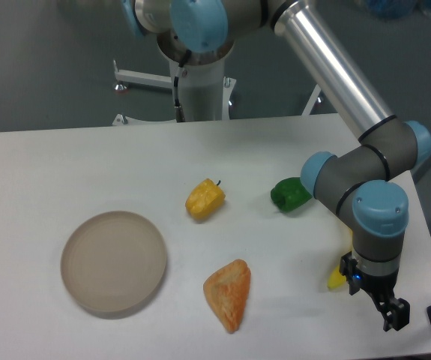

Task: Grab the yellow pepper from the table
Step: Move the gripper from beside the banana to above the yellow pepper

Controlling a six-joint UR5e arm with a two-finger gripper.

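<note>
The yellow pepper (204, 199) lies on the white table (88, 165) near its middle, with a short dark stem pointing up and right. My gripper (392, 316) hangs at the front right of the table, far to the right of the pepper and not touching it. Its dark fingers point down and away, and they are open. Nothing shows between them.
A green pepper (289, 194) lies right of the yellow pepper, partly behind my arm. An orange triangular wedge (228, 293) lies in front. A round beige plate (113, 260) sits at the front left. A yellow banana (337, 279) peeks out behind my wrist.
</note>
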